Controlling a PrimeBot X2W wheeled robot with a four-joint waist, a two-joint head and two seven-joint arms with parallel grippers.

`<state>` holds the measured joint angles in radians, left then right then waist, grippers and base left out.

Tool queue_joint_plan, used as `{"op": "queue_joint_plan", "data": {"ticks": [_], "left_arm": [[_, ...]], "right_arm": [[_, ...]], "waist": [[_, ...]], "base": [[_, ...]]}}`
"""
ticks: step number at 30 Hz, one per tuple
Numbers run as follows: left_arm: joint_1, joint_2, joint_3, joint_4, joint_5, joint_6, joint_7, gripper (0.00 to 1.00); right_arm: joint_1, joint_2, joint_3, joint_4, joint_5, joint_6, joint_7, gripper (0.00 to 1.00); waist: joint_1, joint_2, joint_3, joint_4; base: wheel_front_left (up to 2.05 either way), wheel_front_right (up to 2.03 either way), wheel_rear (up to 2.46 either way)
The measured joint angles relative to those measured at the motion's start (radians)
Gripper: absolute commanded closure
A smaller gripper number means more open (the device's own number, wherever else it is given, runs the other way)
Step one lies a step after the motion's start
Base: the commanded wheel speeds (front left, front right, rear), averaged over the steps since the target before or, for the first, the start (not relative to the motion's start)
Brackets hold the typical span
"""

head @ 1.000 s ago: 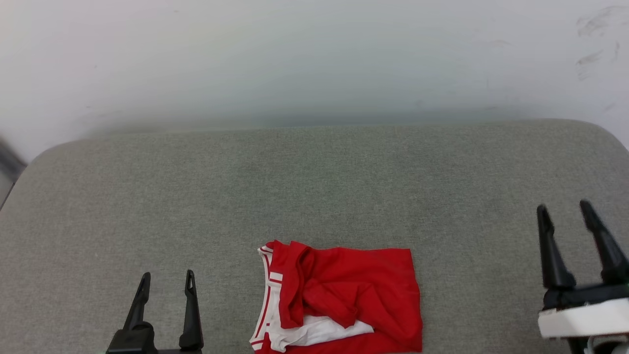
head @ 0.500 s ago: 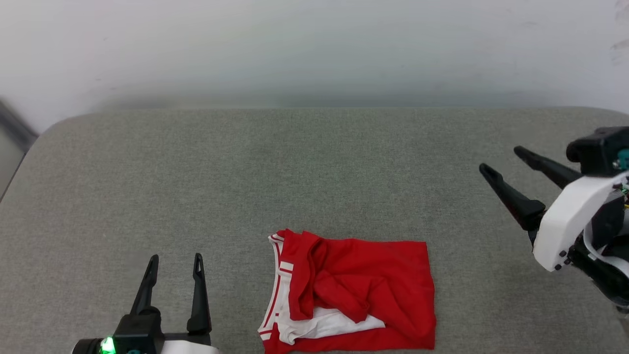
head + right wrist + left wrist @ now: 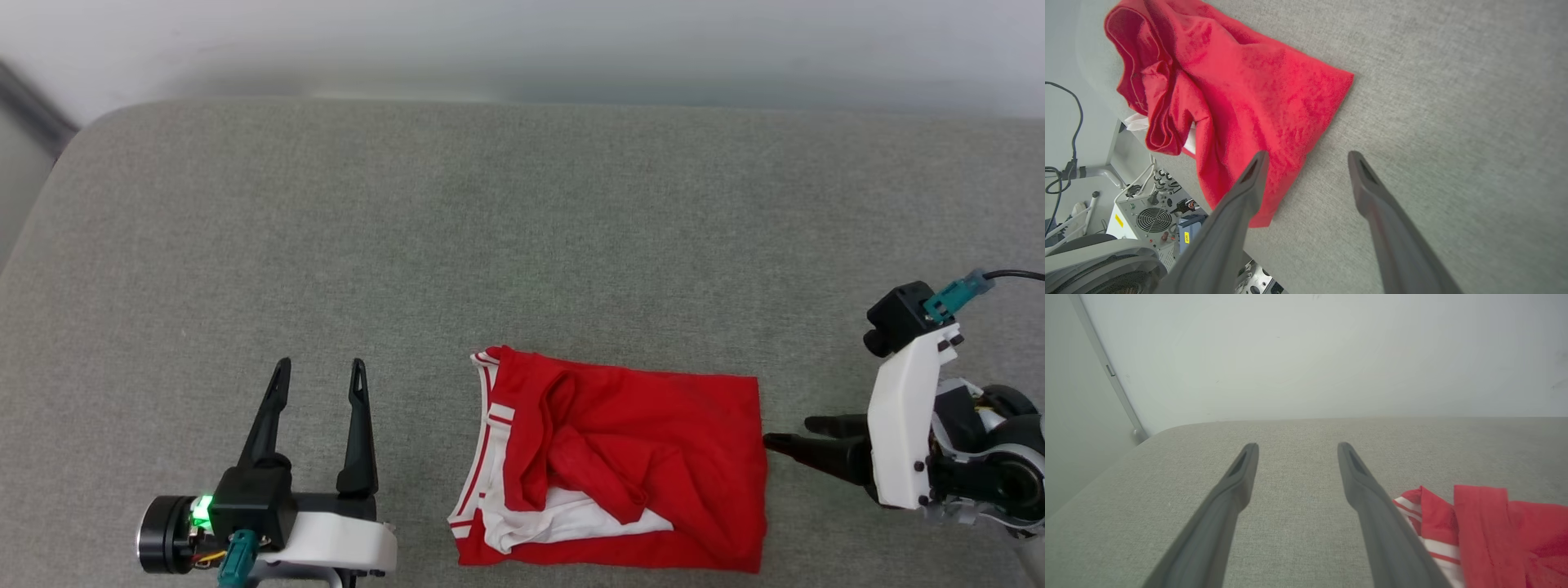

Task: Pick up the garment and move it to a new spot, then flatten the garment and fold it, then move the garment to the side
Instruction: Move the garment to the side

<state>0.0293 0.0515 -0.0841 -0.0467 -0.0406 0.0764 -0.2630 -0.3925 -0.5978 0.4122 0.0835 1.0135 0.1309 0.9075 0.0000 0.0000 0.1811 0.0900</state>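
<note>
I get bright, soft, even light with no glare and no single source I can pick out. Shadows are faint, just a thin one along the garment (image 3: 1274, 102) edge. The wall (image 3: 522, 33) in my head view looks smeared. Both wrist views bow at the edges, and the near fingers (image 3: 1224, 506) blur.

Left gripper (image 3: 320, 363): long black tapered fingers (image 3: 357, 425), white casing (image 3: 335, 543), green light (image 3: 202, 510), teal plug (image 3: 237, 562). Right gripper (image 3: 788, 431): same fingers, white shell (image 3: 894, 425), dark screws (image 3: 918, 466), black cable (image 3: 1016, 275).

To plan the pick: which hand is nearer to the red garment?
Right. The right hand is at the right edge of the garment; the left hand is clearly apart, on its left side.
</note>
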Motion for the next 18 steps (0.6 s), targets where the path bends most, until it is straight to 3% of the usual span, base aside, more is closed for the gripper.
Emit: {"op": "queue_joint_plan", "data": {"ticks": [16,18], "left_arm": [[-0.084,0.0,-0.046,0.01,-0.019,0.029,0.0,0.0],[-0.087,-0.001,-0.052,0.008,-0.019,0.036,0.0,0.0]], "right_arm": [[-0.003,0.087,0.107,0.112,0.068,0.001,-0.064,0.0],[-0.013,0.081,0.129,0.111,0.068,0.001,-0.075,1.0]], "waist": [[0.0,0.0,0.138,0.086],[0.0001,0.0,0.139,0.086]], "base": [[0.0,0.0,0.0],[0.0,0.0,0.0]]}}
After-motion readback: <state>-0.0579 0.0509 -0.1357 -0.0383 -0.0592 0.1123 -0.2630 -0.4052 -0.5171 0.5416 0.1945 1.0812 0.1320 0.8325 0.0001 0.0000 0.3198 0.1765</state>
